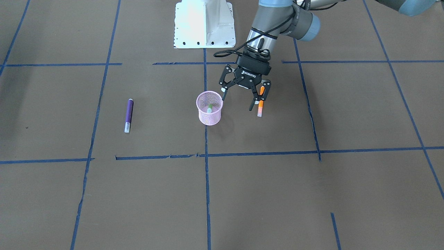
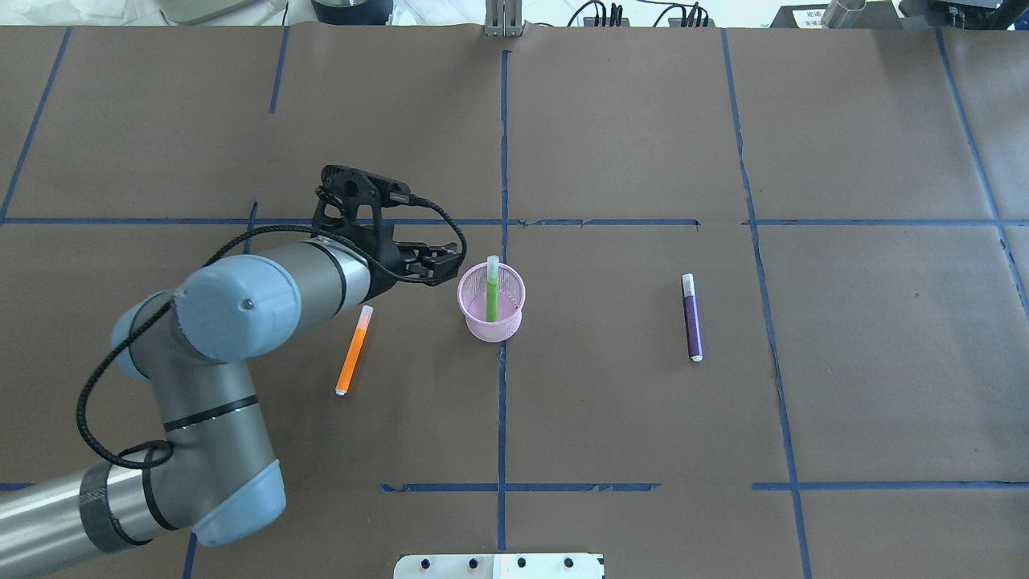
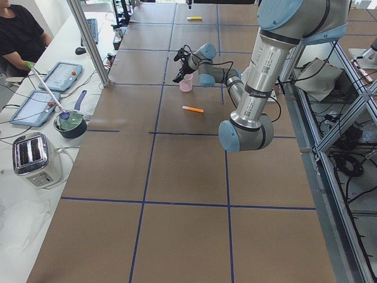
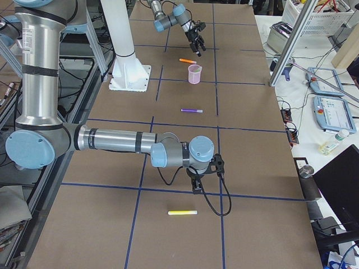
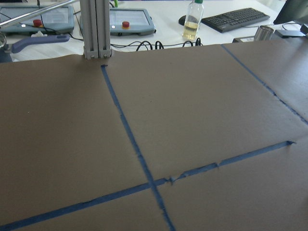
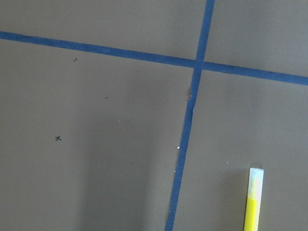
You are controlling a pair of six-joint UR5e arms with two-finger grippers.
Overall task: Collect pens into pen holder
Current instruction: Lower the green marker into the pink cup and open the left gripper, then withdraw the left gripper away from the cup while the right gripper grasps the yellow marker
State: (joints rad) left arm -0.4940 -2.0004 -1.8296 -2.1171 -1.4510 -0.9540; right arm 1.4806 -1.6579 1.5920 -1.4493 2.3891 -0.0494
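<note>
One pen in: the green pen (image 2: 491,291) stands in the pink pen holder (image 2: 494,328), mid-table (image 2: 627,418).
Orange pen (image 2: 354,351): lies flat near the holder, toward the table's left end.
Purple pen (image 2: 692,318): lies flat, well apart, toward the right end.
My left gripper (image 1: 238,99): jaws spread, empty, raised beside the holder's rim.
My right gripper (image 4: 196,188): near a yellow pen (image 4: 183,212) at the right end; its jaws are spread.

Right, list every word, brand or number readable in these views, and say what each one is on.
"ROBOTIQ": small white lettering on the black body of the left gripper, in the front-facing view.
Too blurred or small to read: the screens of the grey teach pendants, any print on the clear plastic bottle, and the keys of the black keyboard.
No text shows on the pink wire-mesh pen holder or the purple marker pen.
</note>
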